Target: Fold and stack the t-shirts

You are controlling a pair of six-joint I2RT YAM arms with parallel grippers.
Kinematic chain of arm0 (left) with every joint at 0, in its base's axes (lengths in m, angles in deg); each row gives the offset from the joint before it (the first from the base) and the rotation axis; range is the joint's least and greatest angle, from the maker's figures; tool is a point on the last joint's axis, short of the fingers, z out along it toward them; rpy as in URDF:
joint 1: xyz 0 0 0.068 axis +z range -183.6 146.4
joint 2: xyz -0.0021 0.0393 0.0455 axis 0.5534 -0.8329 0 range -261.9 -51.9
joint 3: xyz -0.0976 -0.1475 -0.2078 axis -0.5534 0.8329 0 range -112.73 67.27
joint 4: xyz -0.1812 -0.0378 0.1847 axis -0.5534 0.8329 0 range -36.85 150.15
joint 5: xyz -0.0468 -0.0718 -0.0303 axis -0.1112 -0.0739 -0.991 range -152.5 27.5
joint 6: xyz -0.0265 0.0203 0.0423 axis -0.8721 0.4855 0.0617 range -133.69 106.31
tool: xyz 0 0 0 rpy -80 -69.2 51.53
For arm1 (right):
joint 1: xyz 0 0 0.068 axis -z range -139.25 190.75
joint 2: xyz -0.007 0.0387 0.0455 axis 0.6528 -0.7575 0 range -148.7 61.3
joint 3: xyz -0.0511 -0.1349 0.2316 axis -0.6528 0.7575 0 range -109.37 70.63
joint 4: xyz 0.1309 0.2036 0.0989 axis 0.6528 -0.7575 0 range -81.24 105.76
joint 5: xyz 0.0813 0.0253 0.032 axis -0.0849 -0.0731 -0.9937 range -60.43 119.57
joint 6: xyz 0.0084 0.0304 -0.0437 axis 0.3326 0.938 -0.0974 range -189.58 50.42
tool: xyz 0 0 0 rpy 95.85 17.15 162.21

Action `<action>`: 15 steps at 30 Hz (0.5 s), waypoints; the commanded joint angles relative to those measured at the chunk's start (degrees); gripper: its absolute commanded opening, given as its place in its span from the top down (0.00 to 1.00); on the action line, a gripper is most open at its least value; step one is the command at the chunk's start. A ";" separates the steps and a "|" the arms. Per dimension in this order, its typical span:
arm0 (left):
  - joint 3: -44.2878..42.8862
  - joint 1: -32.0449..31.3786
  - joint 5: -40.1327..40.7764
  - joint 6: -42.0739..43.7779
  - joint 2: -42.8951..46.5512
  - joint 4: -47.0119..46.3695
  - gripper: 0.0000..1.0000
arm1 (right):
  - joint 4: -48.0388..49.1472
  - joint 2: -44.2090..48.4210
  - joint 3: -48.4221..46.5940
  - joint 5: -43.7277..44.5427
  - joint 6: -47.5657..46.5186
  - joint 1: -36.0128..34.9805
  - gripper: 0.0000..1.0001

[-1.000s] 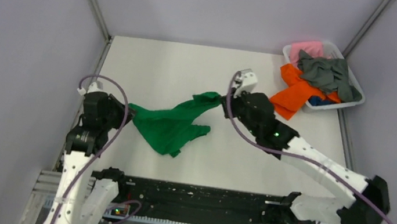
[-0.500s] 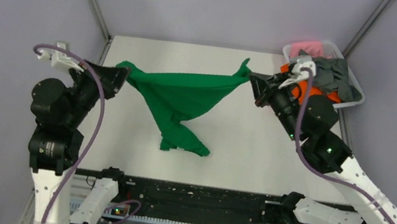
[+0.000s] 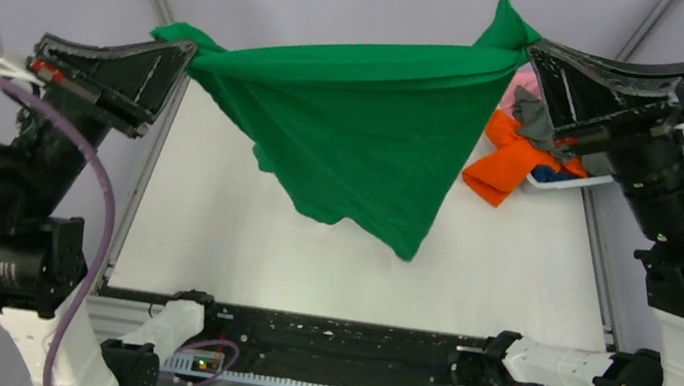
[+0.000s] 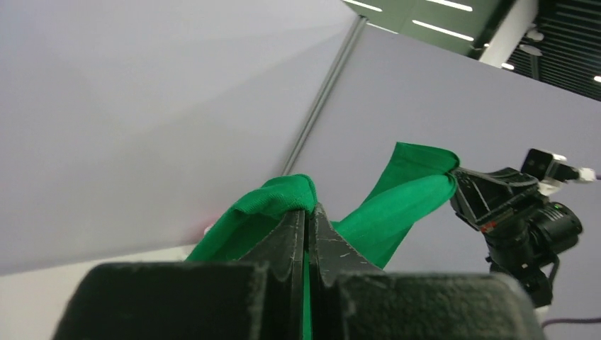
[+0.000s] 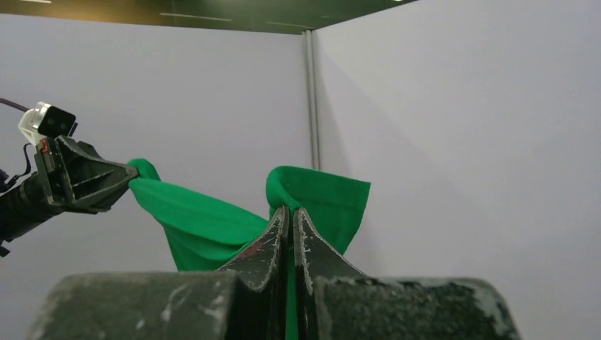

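Top external only, basket [image 3: 567, 181], green t-shirt [image 3: 366, 136] hanging loose

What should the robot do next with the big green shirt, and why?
Probably lower both arms together to lay it flat. The green t-shirt hangs spread between the left fingers and right fingers, both shut on it, above the table.

Bright, even light (wrist foregrounds blurry)
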 commanded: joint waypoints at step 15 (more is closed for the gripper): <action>6.33 0.16 9.70 1.32 -8.52 -4.43 1.00 | 6.21 -5.64 8.65 22.03 -7.66 0.07 1.00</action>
